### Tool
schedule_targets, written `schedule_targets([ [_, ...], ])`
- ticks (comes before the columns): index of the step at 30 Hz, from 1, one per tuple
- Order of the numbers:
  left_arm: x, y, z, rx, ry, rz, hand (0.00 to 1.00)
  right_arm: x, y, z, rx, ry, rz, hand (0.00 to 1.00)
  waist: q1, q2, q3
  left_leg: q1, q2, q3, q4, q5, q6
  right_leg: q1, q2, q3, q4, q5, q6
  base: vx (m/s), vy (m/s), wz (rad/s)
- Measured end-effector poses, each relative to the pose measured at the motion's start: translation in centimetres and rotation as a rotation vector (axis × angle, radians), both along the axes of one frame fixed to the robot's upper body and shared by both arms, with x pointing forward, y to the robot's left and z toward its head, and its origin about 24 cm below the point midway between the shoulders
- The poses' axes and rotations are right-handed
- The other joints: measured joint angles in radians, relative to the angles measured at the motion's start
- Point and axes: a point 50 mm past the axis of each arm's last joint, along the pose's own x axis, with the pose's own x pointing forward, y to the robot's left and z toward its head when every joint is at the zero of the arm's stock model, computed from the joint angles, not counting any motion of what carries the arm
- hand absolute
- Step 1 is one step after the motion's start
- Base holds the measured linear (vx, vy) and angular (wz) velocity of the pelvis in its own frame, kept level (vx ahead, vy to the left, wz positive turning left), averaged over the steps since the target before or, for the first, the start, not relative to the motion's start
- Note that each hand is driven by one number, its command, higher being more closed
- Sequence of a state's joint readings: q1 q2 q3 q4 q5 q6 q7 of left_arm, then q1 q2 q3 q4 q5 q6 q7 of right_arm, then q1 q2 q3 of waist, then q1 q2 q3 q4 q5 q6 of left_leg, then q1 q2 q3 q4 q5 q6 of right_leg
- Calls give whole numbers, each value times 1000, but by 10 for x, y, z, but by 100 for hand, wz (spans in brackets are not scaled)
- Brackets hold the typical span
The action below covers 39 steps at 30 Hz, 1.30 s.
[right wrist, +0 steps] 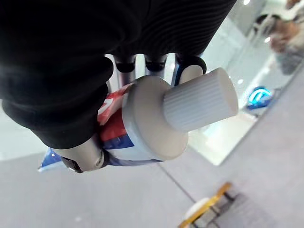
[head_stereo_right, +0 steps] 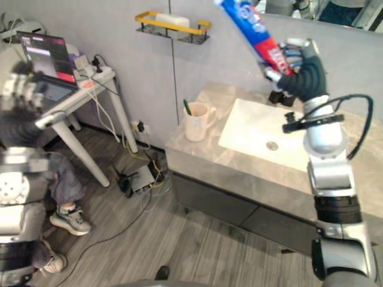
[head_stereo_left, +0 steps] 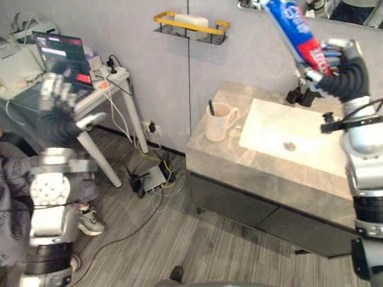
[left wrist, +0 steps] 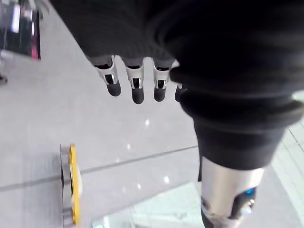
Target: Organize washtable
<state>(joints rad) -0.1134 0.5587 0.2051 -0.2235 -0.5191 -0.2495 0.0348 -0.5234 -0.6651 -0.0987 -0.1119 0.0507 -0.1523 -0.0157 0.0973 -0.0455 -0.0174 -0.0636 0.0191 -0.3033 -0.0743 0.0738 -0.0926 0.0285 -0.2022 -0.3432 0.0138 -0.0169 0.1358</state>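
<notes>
My right hand (head_stereo_left: 342, 67) is raised above the back of the sink (head_stereo_left: 297, 139), shut on a blue, red and white toothpaste tube (head_stereo_left: 294, 28) that slants up and to the left. Its white ribbed cap (right wrist: 199, 99) points out past the fingers in the right wrist view. A cream mug (head_stereo_left: 220, 121) with a dark stick in it stands on the grey stone washtable (head_stereo_left: 239, 164), left of the sink. My left hand (head_stereo_left: 58, 98) is lifted far left, away from the washtable, with relaxed fingers (left wrist: 137, 88) holding nothing.
A yellow-rimmed wire shelf (head_stereo_left: 190, 25) with a white item hangs on the wall above the mug. A dark tap (head_stereo_left: 302, 92) stands behind the sink. A white table with a laptop (head_stereo_left: 63, 57) and a power strip is at left, with cables on the floor and a person's shoe (head_stereo_left: 90, 222).
</notes>
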Motion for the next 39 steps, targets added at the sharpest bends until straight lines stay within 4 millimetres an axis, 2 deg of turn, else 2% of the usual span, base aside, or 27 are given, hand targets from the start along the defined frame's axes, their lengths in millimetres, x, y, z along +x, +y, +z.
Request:
schedule_targets([
  [4, 5, -25, -14, -79, 45, -149, 0, -4, 14, 0, 54, -26, 72, 100, -2, -2, 0, 21, 8, 21, -18, 5, 1, -8, 1, 19, 13, -5, 1, -41, -9, -16],
  [6, 11, -46, -22, -111, 103, -260, 0, -5, 31, -4, 66, -19, 143, 100, -5, -4, 0, 21, 13, 42, -18, 5, 1, -21, 3, 43, 18, -4, 1, -35, -1, -25],
  [7, 13, -53, -23, -119, 117, -298, 0, -5, 37, -6, 66, -14, 167, 100, -6, -5, 0, 22, 14, 44, -18, 5, 1, -22, 4, 44, 18, -3, 1, -18, -9, -15],
  [9, 20, -75, -21, -126, 137, -421, 0, -8, 60, -12, 64, 2, 272, 100, -28, -8, 0, 24, 17, 48, -18, 5, 0, -22, 7, 47, 18, -2, 0, -28, -19, -6],
  [12, 24, -89, -17, -116, 136, -492, 0, -16, 74, -9, 69, -14, 364, 100, -34, -9, 0, 25, 18, 67, -19, 5, 0, -33, 8, 66, 18, 2, 0, -10, -5, -17],
  [16, 26, -93, -18, -130, 153, -515, 0, -18, 80, -14, 90, 13, 431, 100, -57, -11, 0, 27, 19, 77, -19, 5, 0, -35, 8, 74, 18, 4, -1, -10, -4, -7],
  [19, 27, -100, -24, -204, 181, -569, 0, -19, 87, -34, 138, 104, 506, 100, -58, -11, 0, 29, 22, 94, -19, 5, 0, -43, 10, 95, 17, 9, -2, -41, -7, -16],
  [23, 28, -103, -28, -240, 203, -601, 0, -21, 84, -63, 236, 206, 507, 100, -64, -12, 0, 25, 23, 114, -20, 5, 1, -50, 12, 107, 0, 22, -2, -47, -6, -13],
  [25, 29, -102, -31, -256, 218, -602, 0, -23, 81, -75, 258, 251, 490, 100, -83, -12, 0, 23, 23, 114, -20, 5, 1, -50, 13, 107, -4, 24, -2, -38, -10, -2],
  [30, 28, -102, -35, -260, 242, -603, 0, -24, 74, -87, 292, 295, 460, 100, -93, -12, 0, 17, 24, 117, -19, 4, 1, -52, 16, 111, -20, 32, 1, -9, -7, -3],
  [35, 21, -99, -43, -304, 265, -598, 0, -24, 71, -89, 317, 304, 443, 100, -108, -12, 0, 9, 24, 115, -19, 4, 0, -53, 16, 104, -22, 32, 1, 5, -12, 4],
  [39, 16, -105, -39, -323, 245, -629, 0, -24, 73, -92, 331, 317, 442, 100, -110, -11, 0, 8, 24, 115, -19, 4, 0, -54, 16, 103, -22, 32, 1, 0, 0, 0],
])
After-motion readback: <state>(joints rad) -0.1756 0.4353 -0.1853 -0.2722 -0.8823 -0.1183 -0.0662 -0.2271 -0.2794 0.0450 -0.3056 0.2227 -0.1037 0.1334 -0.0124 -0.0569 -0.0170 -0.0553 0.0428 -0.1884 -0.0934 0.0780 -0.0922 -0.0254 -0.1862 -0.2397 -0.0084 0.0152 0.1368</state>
